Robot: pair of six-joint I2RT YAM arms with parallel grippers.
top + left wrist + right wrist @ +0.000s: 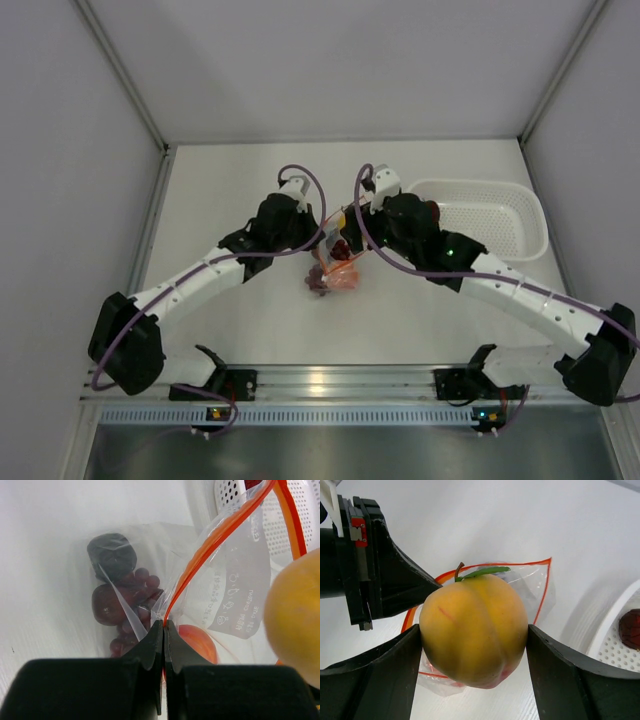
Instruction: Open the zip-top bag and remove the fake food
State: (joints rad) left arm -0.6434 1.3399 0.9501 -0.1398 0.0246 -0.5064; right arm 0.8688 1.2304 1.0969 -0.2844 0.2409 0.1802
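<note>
From above, the white table (250, 330) is boxed in by pale wall panels, and both arms reach in to its middle. A white perforated plastic basket (500, 215) sits at the far right, just beyond the right arm's wrist. Between the wrists lies the small clear, crinkly zip-top bag (335, 265) with a thin red-orange zip strip. The left gripper (322, 240) and the right gripper (350, 225) meet over it, and their bodies hide most of its mouth. Pinkish and dark lumps show through the plastic on the near side.

In the left wrist view, the left gripper's black fingers are pressed together, pinching the bag's edge right at the zip strip. From the pinch the strip runs up and to the right in two parted lines. Inside the bag are a blackish round piece (112, 555), a glossy dark red piece (107, 605), a dark purple-red grape bunch (145, 580) and an orange-red peach (200, 640) just behind the fingertips. A blurred yellow-orange peach (295, 615) fills the right edge, and the basket wall shows at top right.

In the right wrist view, the right gripper's fingers stand wide, clamped on either side of the yellow-orange peach, which has a brown stem and green leaf. The bag's open mouth loops behind it; whether the fruit is quite clear of the mouth I cannot tell. The left gripper's body blocks the bag's left side. At the right edge, the basket holds a small dark red fruit (630, 629).
</note>
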